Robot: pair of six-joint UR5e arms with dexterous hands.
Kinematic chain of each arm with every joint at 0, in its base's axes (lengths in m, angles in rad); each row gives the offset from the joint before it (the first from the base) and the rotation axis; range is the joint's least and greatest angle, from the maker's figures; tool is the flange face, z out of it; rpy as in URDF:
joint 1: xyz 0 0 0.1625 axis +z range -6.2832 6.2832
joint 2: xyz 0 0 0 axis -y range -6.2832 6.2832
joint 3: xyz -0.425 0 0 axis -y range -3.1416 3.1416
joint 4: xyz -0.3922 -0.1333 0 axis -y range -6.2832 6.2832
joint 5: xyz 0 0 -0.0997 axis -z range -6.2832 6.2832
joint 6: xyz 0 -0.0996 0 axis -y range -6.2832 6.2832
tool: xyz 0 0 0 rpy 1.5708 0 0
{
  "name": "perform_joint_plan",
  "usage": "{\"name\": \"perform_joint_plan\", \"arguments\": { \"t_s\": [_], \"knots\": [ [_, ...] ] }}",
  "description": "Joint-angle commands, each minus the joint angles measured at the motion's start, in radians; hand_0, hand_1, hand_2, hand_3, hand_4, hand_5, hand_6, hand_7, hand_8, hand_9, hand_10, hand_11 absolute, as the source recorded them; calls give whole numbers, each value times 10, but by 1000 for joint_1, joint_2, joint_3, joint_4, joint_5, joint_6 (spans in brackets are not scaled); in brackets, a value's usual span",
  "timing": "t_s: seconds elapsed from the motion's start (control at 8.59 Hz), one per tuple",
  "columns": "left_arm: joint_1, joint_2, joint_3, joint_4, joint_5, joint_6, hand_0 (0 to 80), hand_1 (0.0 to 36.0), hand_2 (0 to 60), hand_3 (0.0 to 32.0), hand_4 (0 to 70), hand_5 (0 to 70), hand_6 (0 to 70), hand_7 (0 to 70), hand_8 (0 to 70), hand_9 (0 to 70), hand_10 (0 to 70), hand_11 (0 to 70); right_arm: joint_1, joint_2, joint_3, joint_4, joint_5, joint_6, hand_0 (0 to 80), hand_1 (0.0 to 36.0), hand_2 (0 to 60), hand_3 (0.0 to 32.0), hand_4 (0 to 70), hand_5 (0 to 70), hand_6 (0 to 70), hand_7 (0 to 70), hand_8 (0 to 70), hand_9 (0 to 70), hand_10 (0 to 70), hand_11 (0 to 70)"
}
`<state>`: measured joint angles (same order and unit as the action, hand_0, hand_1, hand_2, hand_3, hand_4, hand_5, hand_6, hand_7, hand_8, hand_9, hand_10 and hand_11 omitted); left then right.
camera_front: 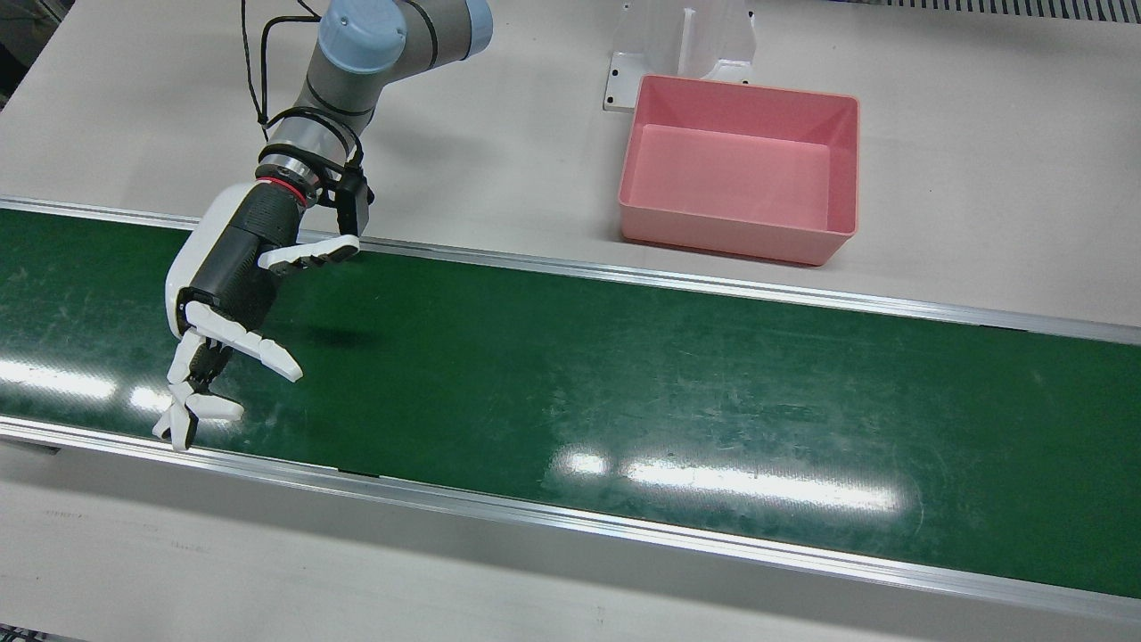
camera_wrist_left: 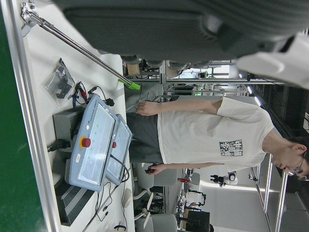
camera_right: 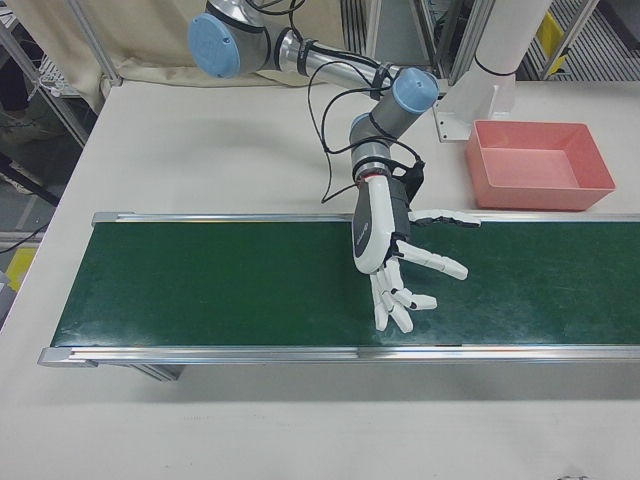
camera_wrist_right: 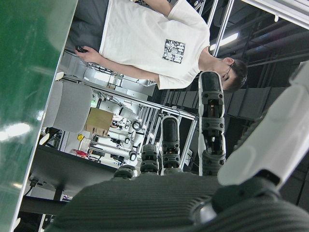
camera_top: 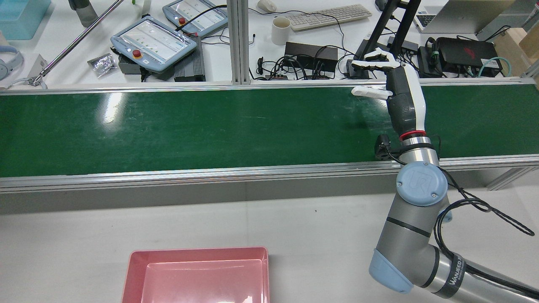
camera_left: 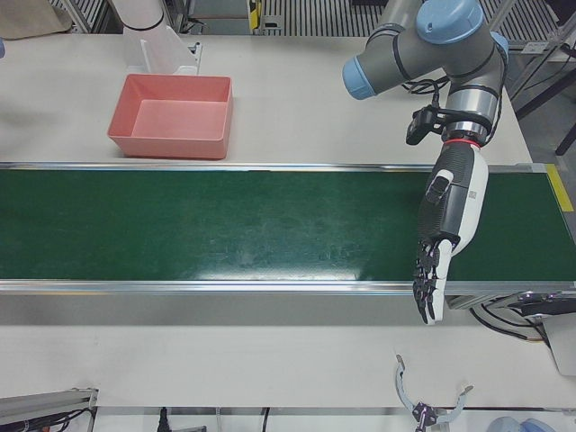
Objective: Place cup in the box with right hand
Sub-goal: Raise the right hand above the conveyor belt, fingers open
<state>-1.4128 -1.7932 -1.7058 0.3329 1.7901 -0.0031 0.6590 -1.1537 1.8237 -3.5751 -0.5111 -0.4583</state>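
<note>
The right robot hand (camera_front: 223, 285) hangs over the green belt (camera_front: 624, 374) near one end of it, palm facing sideways along the belt; its fingers (camera_front: 267, 348) are spread wide apart and close on nothing. In the front view the fingertips reach out as far as the belt's near metal rail; the thumb juts sideways by the far rail; a dark shadow lies on the belt just beside the palm. The rear view shows the same robot hand (camera_top: 400, 97) stretched across the belt from the grey arm (camera_top: 417, 219), with black cable looped around the wrist.

The pink box (camera_front: 731, 236) sits on the pale worktop (camera_front: 980, 178) on the robot's side of the belt, well apart from the right robot hand and just in front of a white pedestal (camera_front: 686, 45); it stands upright, open side up, with its bare pink floor showing.

I cannot tell where the task's cup is; the only cup-like thing that shows is a white mug (camera_top: 281, 30) on the cluttered desk beyond the belt, near a keyboard (camera_top: 330, 16) and two control pendants (camera_top: 153, 42).

Of the left robot hand (camera_wrist_left: 193, 24) only a dark blurred part shows along the edge of its own camera's picture; I cannot tell how far open it is. A person in a white T-shirt (camera_wrist_right: 145, 38) stands beyond the desk.
</note>
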Motion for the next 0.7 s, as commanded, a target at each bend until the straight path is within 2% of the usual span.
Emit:
{"name": "perform_joint_plan", "arguments": {
  "t_s": [0.0,0.23,0.47,0.58],
  "knots": [
    [0,0,0,0,0,0,0,0,0,0,0,0,0,0,0,0,0,0,-1,18,-27,-2,0,-6,324,32,157,0,700,0,87,507,40,159,15,9],
    [0,0,0,0,0,0,0,0,0,0,0,0,0,0,0,0,0,0,-2,69,-88,-2,-10,-8,373,44,168,0,700,0,89,522,43,166,16,11],
    [0,0,0,0,0,0,0,0,0,0,0,0,0,0,0,0,0,0,-4,81,-87,-4,-17,-8,364,46,180,0,700,0,87,514,43,165,17,14],
    [0,0,0,0,0,0,0,0,0,0,0,0,0,0,0,0,0,0,-4,78,-78,-7,-20,-8,375,26,116,0,697,0,83,495,41,159,13,9]
  ]
}}
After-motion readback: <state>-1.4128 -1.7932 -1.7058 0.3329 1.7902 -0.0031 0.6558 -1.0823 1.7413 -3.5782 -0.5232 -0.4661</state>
